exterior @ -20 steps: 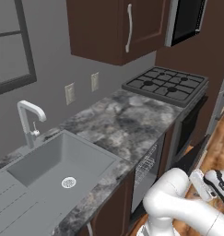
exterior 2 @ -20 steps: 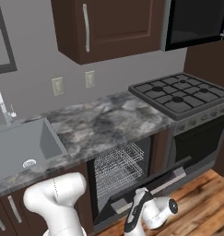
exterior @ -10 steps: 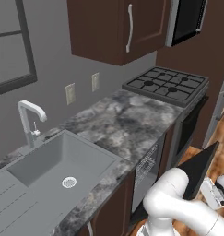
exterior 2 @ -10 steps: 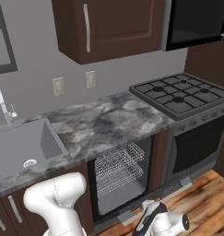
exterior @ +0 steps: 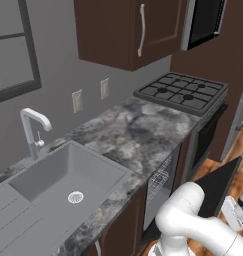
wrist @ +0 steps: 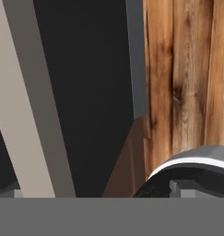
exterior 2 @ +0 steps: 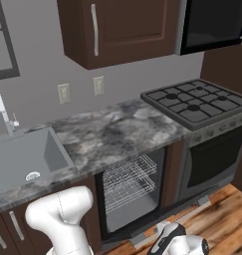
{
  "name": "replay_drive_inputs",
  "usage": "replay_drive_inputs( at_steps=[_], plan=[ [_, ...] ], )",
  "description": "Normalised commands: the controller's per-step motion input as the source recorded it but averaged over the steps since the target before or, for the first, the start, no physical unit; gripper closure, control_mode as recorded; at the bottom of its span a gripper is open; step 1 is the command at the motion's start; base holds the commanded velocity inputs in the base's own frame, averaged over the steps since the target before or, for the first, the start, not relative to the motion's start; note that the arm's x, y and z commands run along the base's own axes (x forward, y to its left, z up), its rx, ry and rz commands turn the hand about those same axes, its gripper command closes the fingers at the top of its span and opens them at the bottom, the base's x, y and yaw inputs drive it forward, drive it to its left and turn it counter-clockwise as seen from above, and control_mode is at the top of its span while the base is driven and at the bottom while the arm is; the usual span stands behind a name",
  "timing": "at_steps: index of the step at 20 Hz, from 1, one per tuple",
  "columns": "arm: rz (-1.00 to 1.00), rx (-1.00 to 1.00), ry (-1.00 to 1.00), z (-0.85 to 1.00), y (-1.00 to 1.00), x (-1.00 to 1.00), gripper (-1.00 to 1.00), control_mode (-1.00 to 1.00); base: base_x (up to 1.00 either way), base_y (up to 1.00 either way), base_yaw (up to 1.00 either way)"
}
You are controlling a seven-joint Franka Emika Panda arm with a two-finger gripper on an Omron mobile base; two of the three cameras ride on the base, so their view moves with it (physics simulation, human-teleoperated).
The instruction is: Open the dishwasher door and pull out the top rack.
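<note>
No brand, label or writing can be read on anything in this kitchen. One dishwasher door [exterior: 220, 182], a flat near-black panel, hangs folded down in front of its opening, below the marbled grey tabletop [exterior 2: 115, 132]. Its one pale bar handle [wrist: 26, 106] crosses the hand view close up, over the near-black panel. One top rack [exterior 2: 128, 179] of thin grey wire sits inside the opening, not pulled out. The pincer [wrist: 95, 196] is low beside the door, and I cannot tell whether its fingers are open or closed. Also here are one sink [exterior: 68, 175], one faucet [exterior: 32, 131], one gas stove [exterior 2: 202, 102], one oven door [exterior 2: 212, 162] and two wall outlets [exterior 2: 81, 89].
</note>
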Motion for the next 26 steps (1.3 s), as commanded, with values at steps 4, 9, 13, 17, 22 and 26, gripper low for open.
replay_drive_inputs(
  at_steps=[4,9,13,17,22,26],
  plan=[
    [0.01,0.00,0.07,1.00,-0.86,-0.43,-1.00,-1.00,0.00,0.00,0.00],
    [0.05,0.00,0.01,0.98,-1.00,-0.57,-1.00,-1.00,0.00,0.00,0.00],
    [0.13,0.08,-0.11,1.00,-1.00,-0.46,-1.00,-1.00,0.00,0.00,0.00],
    [0.13,0.14,-0.39,1.00,-0.94,-0.55,-1.00,-1.00,0.00,0.00,0.00],
    [0.18,0.01,-0.39,0.91,-0.68,-0.66,-1.00,-1.00,0.00,0.00,0.00],
    [0.19,0.05,-0.09,0.48,-0.24,-0.34,-1.00,-1.00,0.00,0.00,0.00]
  ],
)
